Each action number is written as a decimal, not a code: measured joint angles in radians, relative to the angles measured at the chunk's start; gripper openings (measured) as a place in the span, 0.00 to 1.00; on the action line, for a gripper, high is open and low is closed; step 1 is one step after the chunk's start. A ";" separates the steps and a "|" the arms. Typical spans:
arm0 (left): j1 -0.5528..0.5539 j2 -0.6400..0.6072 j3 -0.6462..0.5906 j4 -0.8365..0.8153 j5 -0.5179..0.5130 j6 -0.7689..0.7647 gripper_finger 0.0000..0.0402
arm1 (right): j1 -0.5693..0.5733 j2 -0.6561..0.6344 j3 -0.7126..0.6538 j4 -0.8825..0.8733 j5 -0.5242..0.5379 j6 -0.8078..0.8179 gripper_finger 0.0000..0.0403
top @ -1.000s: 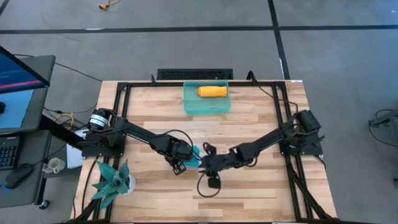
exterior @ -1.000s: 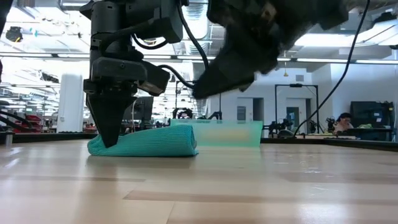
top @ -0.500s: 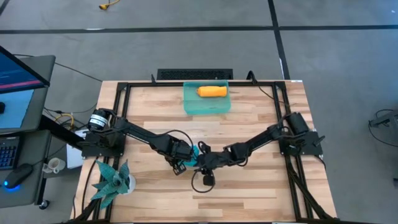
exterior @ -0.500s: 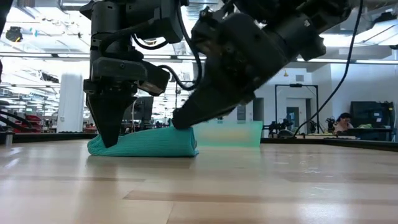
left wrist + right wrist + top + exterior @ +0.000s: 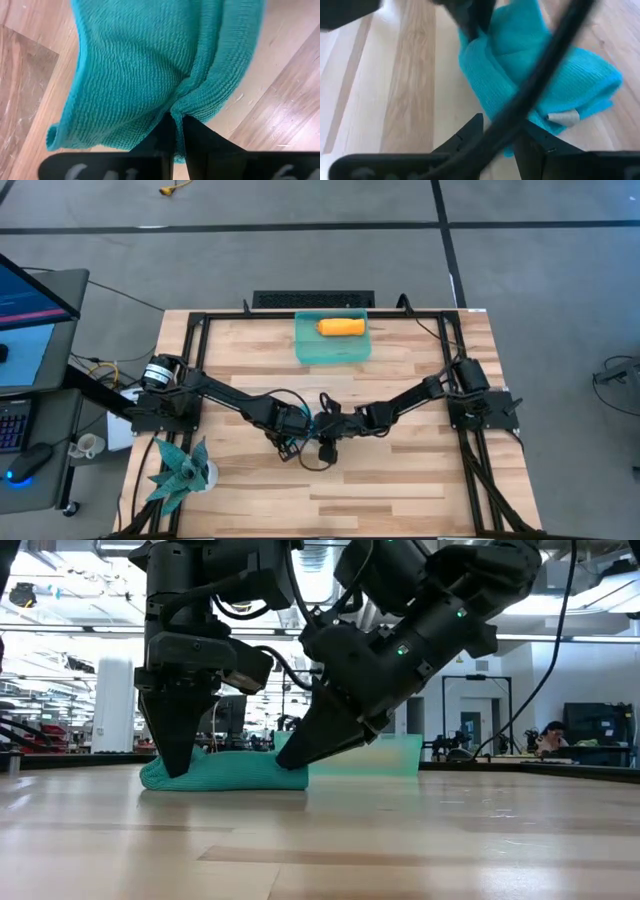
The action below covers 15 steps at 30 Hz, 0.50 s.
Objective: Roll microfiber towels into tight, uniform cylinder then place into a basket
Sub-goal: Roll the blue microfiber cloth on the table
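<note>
A teal microfiber towel (image 5: pixel 230 772), loosely rolled, lies on the wooden table near its middle. My left gripper (image 5: pixel 180 766) stands upright over the roll's left end, shut on the cloth. My right gripper (image 5: pixel 293 760) slants down from the table's right onto the roll's other end. It is open, with the towel's end (image 5: pixel 512 142) between its fingers. An orange towel roll (image 5: pixel 341 327) lies inside the sea-green basket (image 5: pixel 333 352) at the far edge. My left gripper pinches a fold of the teal towel (image 5: pixel 176 106) between its two shut fingers, coming from above and pointing down. The cloth puckers at the pinch, and the towel rests on the table. My right gripper's open fingertips (image 5: pixel 290 762) are against the roll's right end, slanting down from the table's right. One finger (image 5: pixel 472 131) stands on each side of that end.
A spiky teal plant (image 5: pixel 180 470) stands at the table's near left corner. The black metal frame (image 5: pixel 200 320) runs around the table's edges. A cable (image 5: pixel 540 75) crosses the right wrist view. Bare wood lies along the near edge and at the right.
My right gripper has come down and toward the table's left and far side, onto the teal roll's right end, and that end has been pushed in a little. My left gripper has kept still, shut on the towel.
</note>
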State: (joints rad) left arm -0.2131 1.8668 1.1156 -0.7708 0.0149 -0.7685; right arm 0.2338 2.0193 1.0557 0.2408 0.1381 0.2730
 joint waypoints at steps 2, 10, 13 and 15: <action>0.000 0.000 0.000 0.000 0.000 0.000 0.03 | -0.007 -0.001 0.000 0.000 0.002 0.014 0.29; 0.000 0.000 0.000 0.000 0.000 0.005 0.03 | -0.016 -0.002 0.000 0.061 0.011 0.018 0.29; 0.000 0.000 0.000 0.000 0.000 0.005 0.03 | -0.023 -0.003 0.000 0.060 0.064 0.030 0.29; 0.000 0.000 0.000 0.000 0.001 0.005 0.03 | -0.035 -0.003 0.000 0.046 0.074 0.052 0.29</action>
State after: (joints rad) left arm -0.2131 1.8668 1.1152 -0.7708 0.0161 -0.7639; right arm 0.1991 2.0166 1.0557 0.2866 0.2116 0.3255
